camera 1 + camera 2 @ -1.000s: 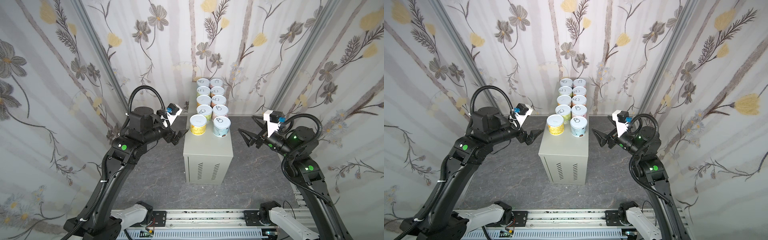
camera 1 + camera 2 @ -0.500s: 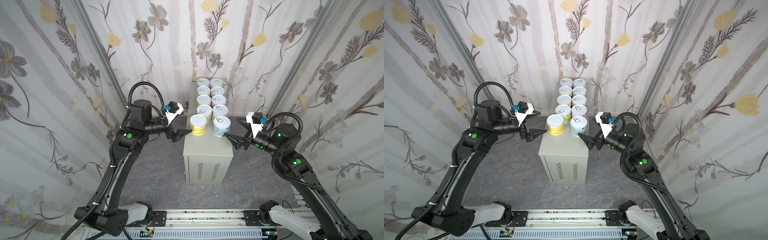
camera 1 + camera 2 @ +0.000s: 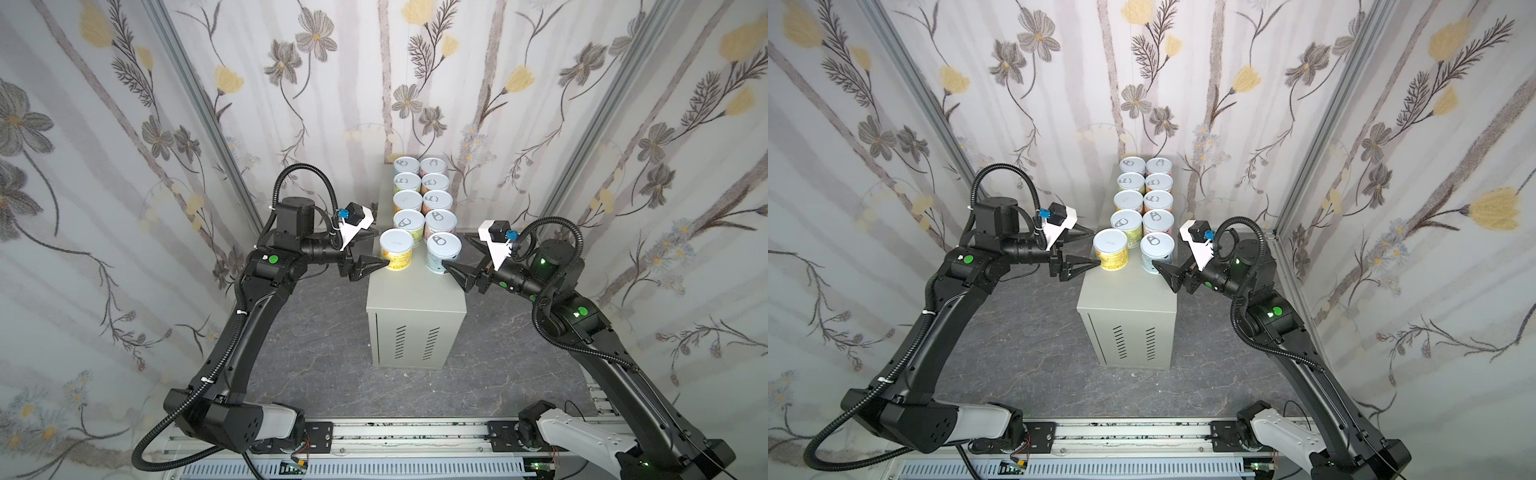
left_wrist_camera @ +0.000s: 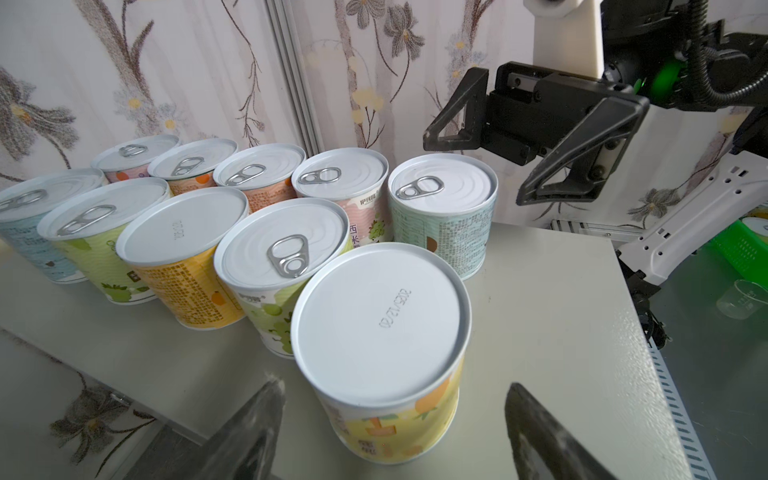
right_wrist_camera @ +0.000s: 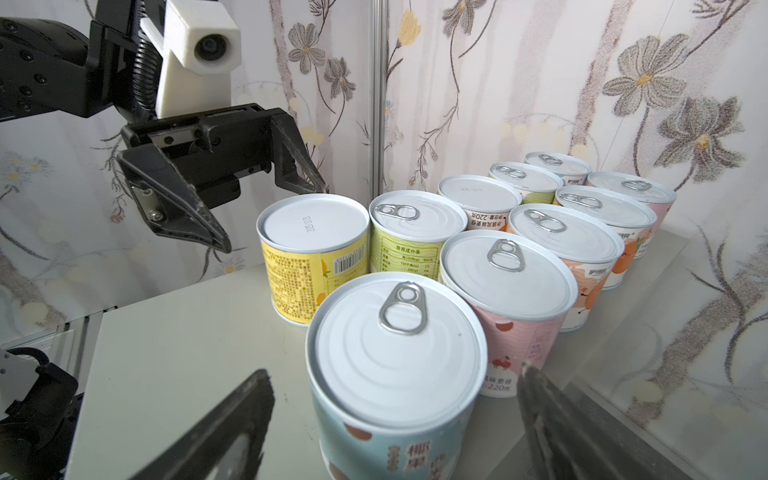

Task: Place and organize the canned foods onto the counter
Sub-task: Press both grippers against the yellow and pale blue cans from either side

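Counter (image 3: pixel 415 291): left arm (image 3: pixel 253 316) and right arm (image 3: pixel 582 320) level, jaws straddling front cans (image 3: pixel 397 249).

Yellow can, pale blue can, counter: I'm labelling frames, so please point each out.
yellow can (image 3: pixel 397 242): in a top view, plain white end.
pale blue can (image 3: pixel 444 245): in a top view, pull-tab lid.
counter (image 3: pixel 415 291): in a top view, bare top.

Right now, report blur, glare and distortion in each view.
In both top views: even light, sharp, posts splay from the wide lens. Left wrist view: own fingers blurred, yellow can sharp. Right wrist view: fingers blurred, soft sheen on the counter.
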